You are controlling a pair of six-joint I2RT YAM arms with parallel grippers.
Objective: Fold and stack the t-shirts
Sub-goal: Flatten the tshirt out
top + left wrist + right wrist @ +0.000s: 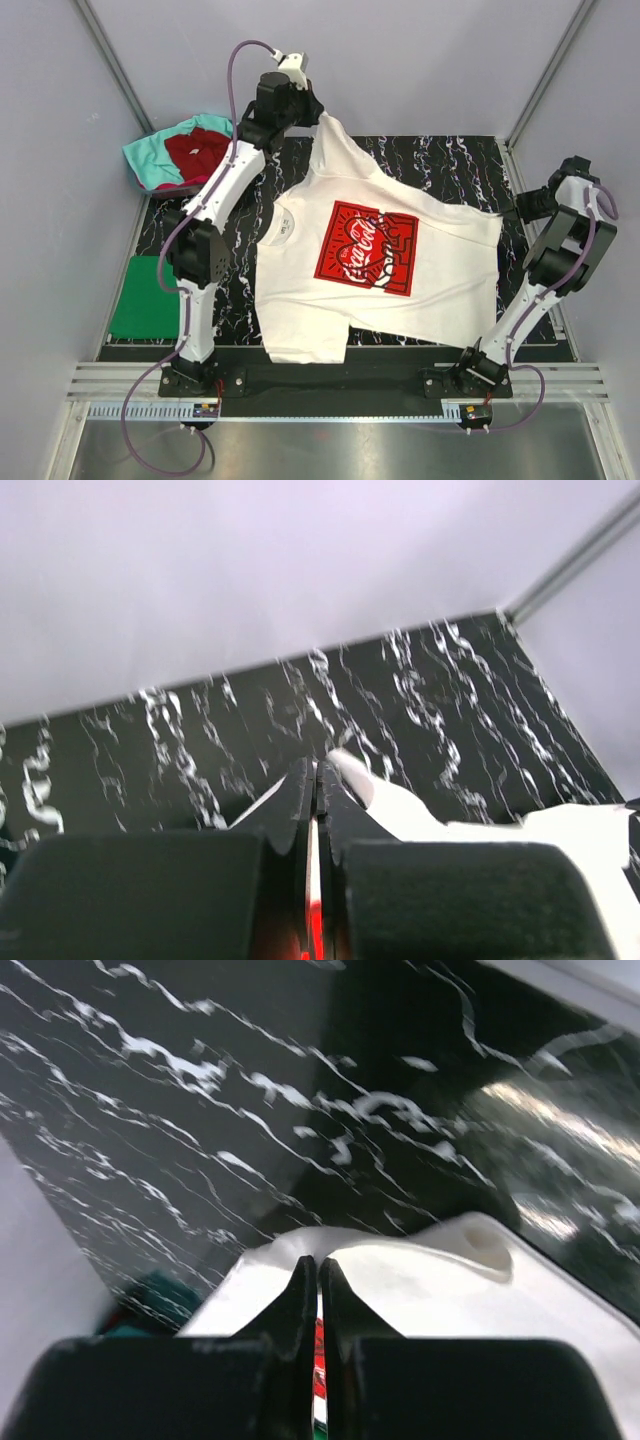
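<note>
Here, the white t-shirt [300, 270] with its red chest print [366, 248] faces up across the middle of the black marbled table [430, 160], pulled between two arms and not yet folded. The left gripper [316, 780], at the upper centre of the overhead view, is clamped on one sleeve tip. The right gripper [319, 1270], at the right edge of the frame, is pinched closed on a corner of the hem. Both wrist views show white cloth caught between the closed fingers. The collar points to the left of the frame, and the other sleeve lies toward the bottom, reaching the near edge of the table.

We judge the job about a quarter done. The green t-shirt [150, 298] lies as a flat rectangle at the left edge of the frame and reads as folded, the likely start of the stack. The dark red t-shirt [198, 148] and the teal t-shirt [150, 160] sit crumpled together in a heap at the upper left, untouched by either arm. So three shirts await folding, and nothing is stacked on the green one.

Little stands in the way. The left arm [215, 200] crosses the table between the spread shirt and the green one, and pale walls [60, 120] close in on three sides.
</note>
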